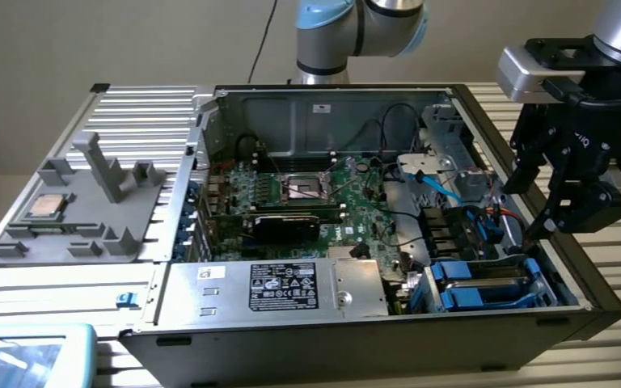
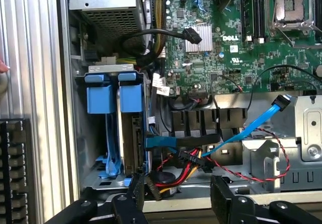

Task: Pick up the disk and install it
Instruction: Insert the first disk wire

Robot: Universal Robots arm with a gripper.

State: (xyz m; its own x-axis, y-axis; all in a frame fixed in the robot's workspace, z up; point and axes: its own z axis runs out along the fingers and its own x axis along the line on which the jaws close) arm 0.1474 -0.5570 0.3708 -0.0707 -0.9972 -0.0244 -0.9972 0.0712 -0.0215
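I have the gripper point(image 2: 177, 196) hanging above the case point(image 1: 397, 343), jaws spread wide and empty, since the disk point(image 2: 132, 143) stands on edge in its blue carrier, seemingly seated

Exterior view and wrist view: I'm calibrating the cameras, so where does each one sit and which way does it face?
Exterior view: off the arm, raised, looking down into the open computer case; the arm and gripper show.
Wrist view: on the wrist, looking down into the case past the open fingers.
Shared: the disk in its blue carrier and the motherboard.
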